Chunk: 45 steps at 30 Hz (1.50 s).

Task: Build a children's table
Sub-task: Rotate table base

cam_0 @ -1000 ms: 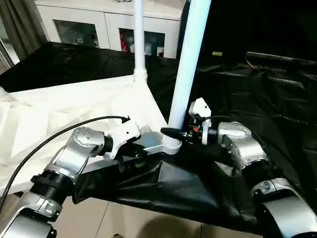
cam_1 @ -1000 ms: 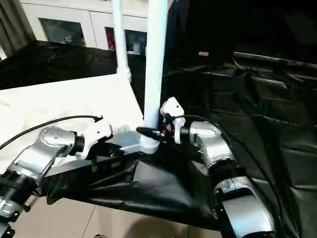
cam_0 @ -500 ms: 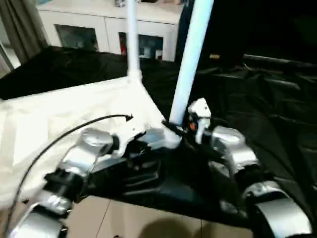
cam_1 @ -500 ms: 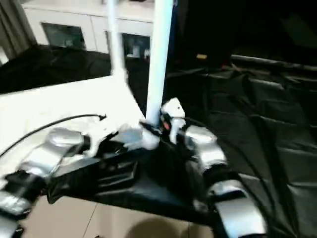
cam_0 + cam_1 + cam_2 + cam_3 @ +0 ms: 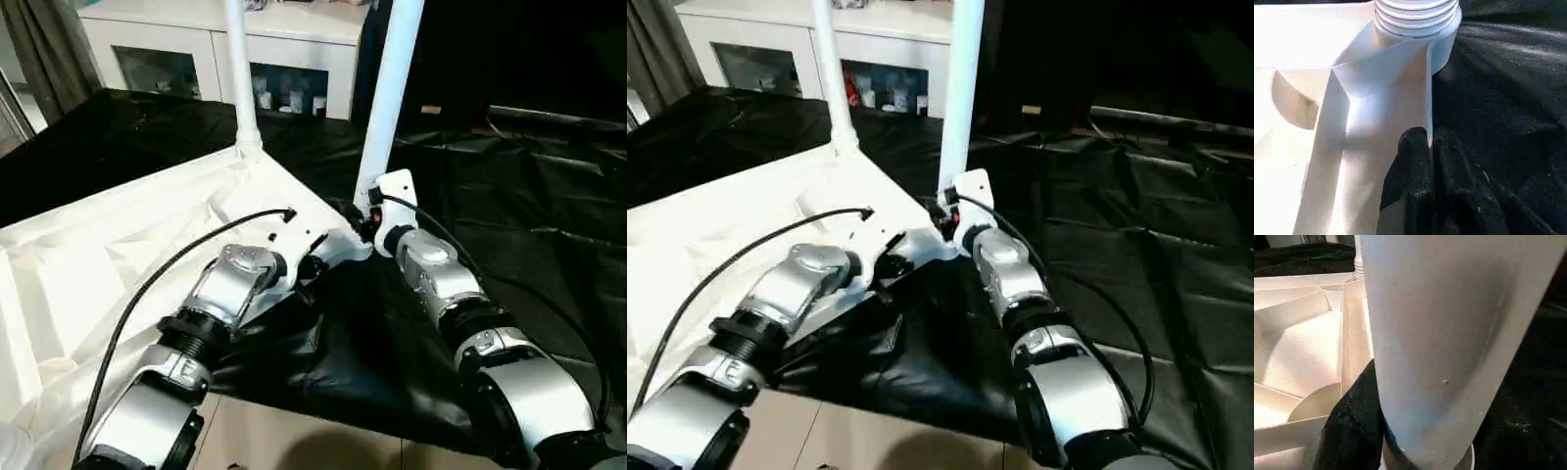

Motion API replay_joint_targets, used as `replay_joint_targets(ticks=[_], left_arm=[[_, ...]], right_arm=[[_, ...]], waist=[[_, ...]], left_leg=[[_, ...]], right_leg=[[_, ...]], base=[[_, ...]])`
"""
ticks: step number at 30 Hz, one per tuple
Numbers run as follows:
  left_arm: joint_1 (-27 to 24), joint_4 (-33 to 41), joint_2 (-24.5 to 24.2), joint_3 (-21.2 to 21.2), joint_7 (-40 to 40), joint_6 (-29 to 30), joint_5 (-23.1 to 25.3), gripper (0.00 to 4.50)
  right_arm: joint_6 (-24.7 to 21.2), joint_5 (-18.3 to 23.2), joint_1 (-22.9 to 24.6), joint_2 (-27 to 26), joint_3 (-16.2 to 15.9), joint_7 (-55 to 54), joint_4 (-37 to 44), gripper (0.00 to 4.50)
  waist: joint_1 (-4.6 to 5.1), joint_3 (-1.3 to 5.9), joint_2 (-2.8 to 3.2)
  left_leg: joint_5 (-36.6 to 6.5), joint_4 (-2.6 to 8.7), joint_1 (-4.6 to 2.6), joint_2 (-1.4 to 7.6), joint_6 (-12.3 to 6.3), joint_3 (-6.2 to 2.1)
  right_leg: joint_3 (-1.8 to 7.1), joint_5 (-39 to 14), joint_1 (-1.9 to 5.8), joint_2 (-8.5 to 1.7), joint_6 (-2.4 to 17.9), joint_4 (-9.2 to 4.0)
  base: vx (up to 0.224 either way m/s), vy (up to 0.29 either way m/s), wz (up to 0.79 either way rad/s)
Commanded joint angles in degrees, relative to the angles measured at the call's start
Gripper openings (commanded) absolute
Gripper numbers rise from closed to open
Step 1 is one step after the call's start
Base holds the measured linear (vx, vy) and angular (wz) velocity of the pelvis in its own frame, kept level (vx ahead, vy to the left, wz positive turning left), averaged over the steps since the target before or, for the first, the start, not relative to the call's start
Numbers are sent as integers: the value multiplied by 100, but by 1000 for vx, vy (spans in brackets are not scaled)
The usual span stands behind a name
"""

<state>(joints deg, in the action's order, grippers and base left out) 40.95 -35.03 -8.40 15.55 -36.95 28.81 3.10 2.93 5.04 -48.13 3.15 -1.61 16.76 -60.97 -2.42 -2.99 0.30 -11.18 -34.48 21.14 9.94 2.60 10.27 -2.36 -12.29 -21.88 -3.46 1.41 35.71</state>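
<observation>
an upside-down white table top [image 5: 118, 245] lies on black cloth [image 5: 509, 196]. at its near corner a tube leg [image 5: 389, 93] stands upright, the right gripper [image 5: 355, 217] grasping its base; the left gripper [image 5: 1431, 147] is clenched on the rim beside it.

No text, label, brand, number or sign can be read on any surface in these views; every marking is too small or blurred.
</observation>
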Motion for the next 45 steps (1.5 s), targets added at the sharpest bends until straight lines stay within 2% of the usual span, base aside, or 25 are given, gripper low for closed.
replay_joint_targets(ticks=[1, 4, 5, 11, 12, 15, 17, 18, 20, 21, 24, 27, 28, 30, 31, 32, 33, 36, 38, 39, 40, 41, 42, 43, 45], left_arm=[[302, 60, 86, -124, 246, -154, 3, 0], [325, -50, 75, -137, 281, -199, 10, 0], [328, -61, 74, -138, 281, -203, 12, 0], [335, -113, 60, -163, 253, -264, 15, 0], [347, -131, 62, -169, 250, -286, 9, 0], [374, -178, 65, -189, 256, -333, -7, 0], [364, -168, 59, -189, 237, -355, -15, 0], [342, -137, 45, -184, 197, -364, -26, 0], [302, -73, 11, -164, 128, -398, -28, 0], [282, -37, -16, -157, 93, -402, -30, 0], [233, 66, -121, -135, -28, -421, -30, 0], [181, 171, -270, -84, -285, -530, -43, 0], [149, 226, -327, -64, -414, -568, -61, 0], [79, 344, -448, 11, -659, -656, -74, 0], [31, 422, -513, 52, -813, -680, -98, 0], [-47, 543, -616, 120, -1040, -742, -134, 0], [-47, 543, -616, 120, -1040, -742, -134, 0], [-120, 662, -712, 171, -1227, -745, -178, 0], [-254, 912, -883, 257, -1560, -740, -243, 0], [-304, 1014, -931, 282, -1667, -731, -266, 0], [-345, 1100, -960, 301, -1759, -733, -290, 0], [-345, 1100, -960, 301, -1759, -733, -290, 0], [-386, 1192, -983, 325, -1846, -731, -319, 0], [-467, 1371, -1035, 387, -2027, -740, -371, 0], [-559, 1570, -1095, 456, -2197, -731, -412, 0]], right_arm=[[-529, -252, 343, -237, -214, 67, -690, 189], [-506, -230, 290, -265, -170, 85, -762, 189], [-506, -230, 284, -267, -169, 82, -771, 189], [-532, -175, 202, -270, -27, 55, -807, 189], [-529, -126, 182, -272, 30, 120, -799, 245], [-499, -42, 125, -272, 123, 306, -748, 265], [-475, -15, 92, -262, 124, 442, -685, 293], [-452, 9, 71, -253, 128, 518, -631, 302], [-422, 45, 50, -229, 131, 665, -535, 310], [-400, 70, 52, -210, 137, 779, -462, 331], [-330, 82, 117, -113, 54, 1223, -172, 351], [-306, 67, 258, 65, -17, 1672, 236, 382], [-303, 54, 319, 143, -54, 1816, 388, 391], [-315, 73, 470, 331, -139, 2194, 733, 391], [-344, 96, 559, 441, -187, 2395, 926, 391], [-411, 115, 687, 607, -251, 2674, 1189, 391], [-411, 115, 687, 607, -251, 2674, 1189, 391], [-481, 100, 790, 742, -287, 2846, 1374, 391], [-546, 33, 930, 871, -283, 2874, 1534, 391], [-562, 4, 961, 877, -277, 2807, 1536, 391], [-595, -9, 982, 866, -268, 2730, 1547, 391], [-595, -9, 982, 866, -268, 2730, 1547, 391], [-609, -11, 989, 845, -256, 2664, 1543, 391], [-656, 5, 994, 810, -247, 2612, 1575, 364], [-690, 22, 983, 765, -243, 2603, 1610, 356]], waist=[[-7, 327, 29], [10, 294, 14], [8, 287, 27], [23, 273, 34], [30, 273, 32], [37, 274, 34], [33, 290, 47], [36, 286, 45], [41, 289, 43], [42, 298, 45], [35, 317, 42], [21, 352, 53], [25, 363, 79], [18, 391, 69], [0, 420, 67], [4, 424, 66], [-19, 421, 88], [-27, 409, 99], [-44, 396, 107], [-61, 398, 188], [-54, 393, 137], [-59, 395, 127], [-77, 400, 143], [-87, 395, 134], [-105, 400, 135]], left_leg=[[-1178, 463, -56, 318, -140, -127], [-1523, 488, -79, 323, -65, -132], [-1607, 496, -89, 324, -27, -140], [-1801, 520, -93, 333, 53, -154], [-1816, 525, -93, 335, 60, -156], [-1840, 524, -89, 330, 51, -157], [-1652, 535, -64, 343, 30, -160], [-1637, 532, -71, 342, 15, -149], [-1589, 530, -57, 339, -28, -147], [-1492, 524, -57, 343, -69, -141], [-1269, 509, -42, 351, -168, -135], [-754, 462, -19, 353, -358, -124], [-596, 445, -11, 353, -439, -127], [-396, 419, -11, 352, -567, -122], [-172, 375, -3, 345, -687, -116], [-64, 360, 20, 336, -759, -114], [-12, 352, 16, 340, -854, -115], [-102, 352, 4, 354, -887, -105], [-306, 376, -19, 382, -730, -106], [-342, 371, -34, 382, -677, -112], [-361, 380, -28, 385, -618, -103], [-348, 376, -22, 369, -588, -100], [-342, 373, -34, 369, -571, -98], [-336, 369, -26, 369, -564, -93], [-231, 364, -14, 369, -580, -94]], right_leg=[[266, -700, 191, -507, 1390, -470], [267, -1323, 160, -506, 1299, -530], [272, -1504, 143, -511, 1250, -549], [279, -1763, 114, -517, 1144, -576], [278, -1795, 109, -512, 1127, -577], [285, -1815, 105, -512, 1135, -586], [275, -1530, 136, -514, 1161, -553], [276, -1472, 123, -510, 1181, -562], [270, -1359, 147, -515, 1234, -553], [273, -1207, 157, -518, 1286, -543], [268, -861, 186, -515, 1357, -506], [251, -64, 229, -522, 1503, -425], [244, 212, 239, -521, 1578, -392], [233, 587, 260, -508, 1655, -355], [233, 1030, 271, -503, 1685, -317], [232, 1238, 269, -499, 1717, -284], [221, 1401, 260, -497, 1731, -288], [214, 1300, 240, -493, 1803, -295], [212, 885, 227, -495, 1820, -313], [213, 848, 218, -492, 1814, -310], [219, 861, 227, -483, 1802, -311], [225, 879, 239, -490, 1809, -305], [225, 875, 232, -491, 1808, -304], [229, 879, 235, -495, 1811, -302], [228, 929, 241, -495, 1806, -281]], base=[[0, 0, 0], [0, 0, 0], [0, 0, 0], [0, 0, 0], [0, 0, 0], [0, 0, 0], [0, 0, 0], [0, 0, 0], [0, 0, 0], [0, 0, 0], [0, 0, 0], [0, 0, 0], [0, 0, 0], [0, 0, 0], [0, 0, 0], [0, 0, 0], [0, 0, 0], [0, 0, 0], [0, 0, 0], [0, 0, 0], [0, 0, 0], [0, 0, 0], [0, 0, 0], [0, 0, 0], [0, 0, 0]])
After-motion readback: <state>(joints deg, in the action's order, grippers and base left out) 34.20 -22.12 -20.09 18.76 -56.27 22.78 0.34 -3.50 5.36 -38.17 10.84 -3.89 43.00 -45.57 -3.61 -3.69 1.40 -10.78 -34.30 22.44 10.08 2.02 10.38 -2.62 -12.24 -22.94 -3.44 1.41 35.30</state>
